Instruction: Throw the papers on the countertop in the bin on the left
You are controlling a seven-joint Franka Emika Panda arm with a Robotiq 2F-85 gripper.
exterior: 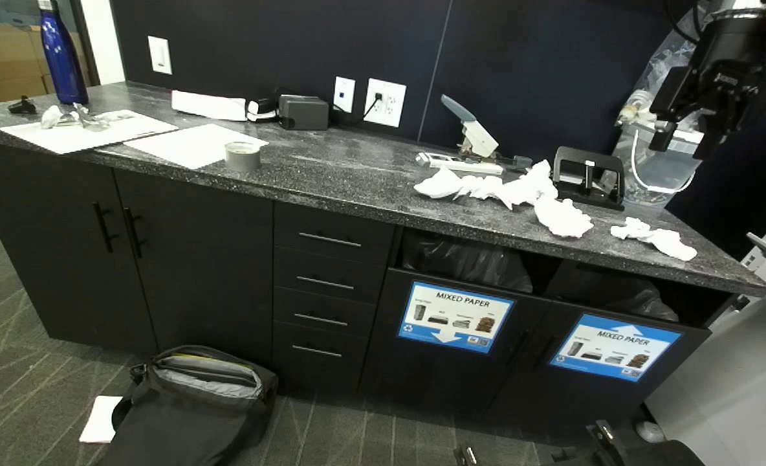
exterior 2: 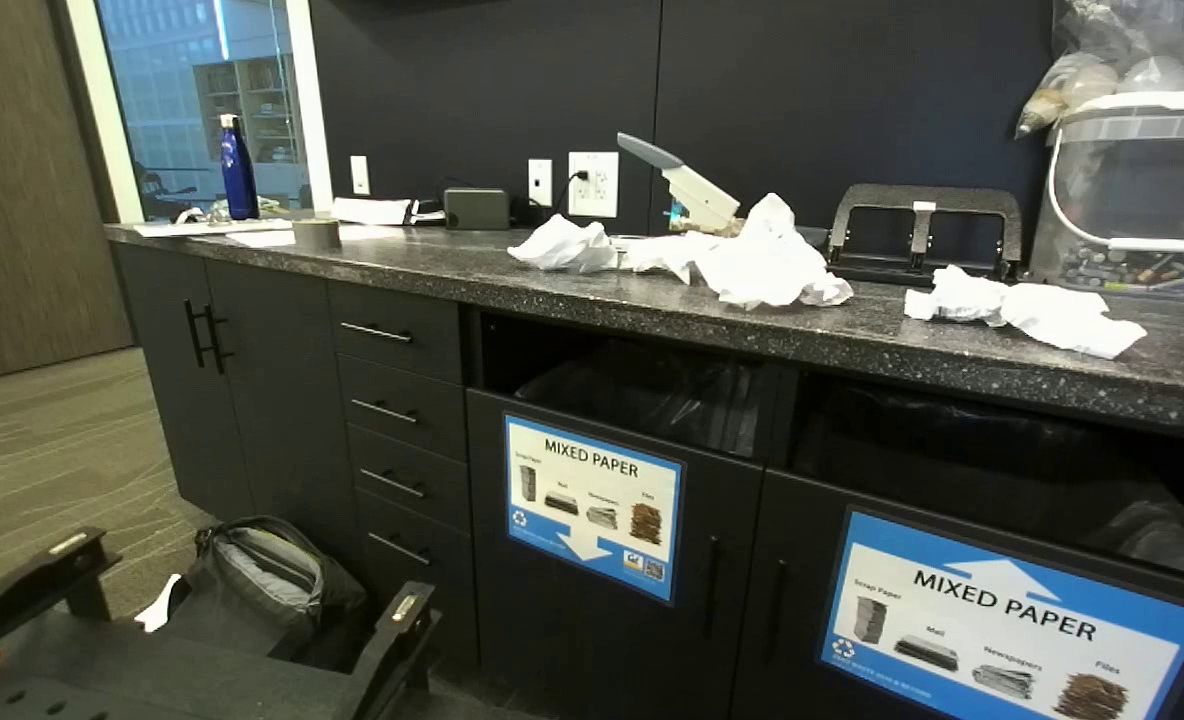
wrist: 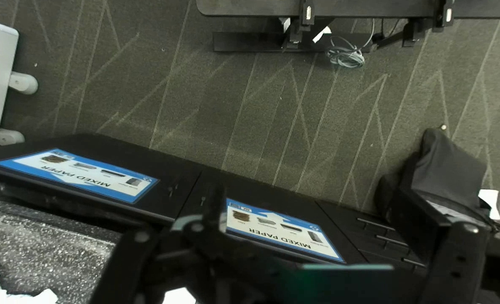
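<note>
Papers (exterior 2: pixel 767 260), white, crumpled, in uneven clumps

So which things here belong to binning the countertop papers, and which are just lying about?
Part of the job:
crumpled papers
bin on the left
tool, its jaws apart
perhaps the flat sheets; I can't tell if they're waste

Just lying about:
blue bottle
stapler
hole punch
clear bucket
dark bag

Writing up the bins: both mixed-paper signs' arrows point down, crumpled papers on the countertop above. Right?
No: in both exterior views the right-hand sign has its arrow pointing up; only the left-hand sign points down. Crumpled papers are on the countertop, yes.
</note>
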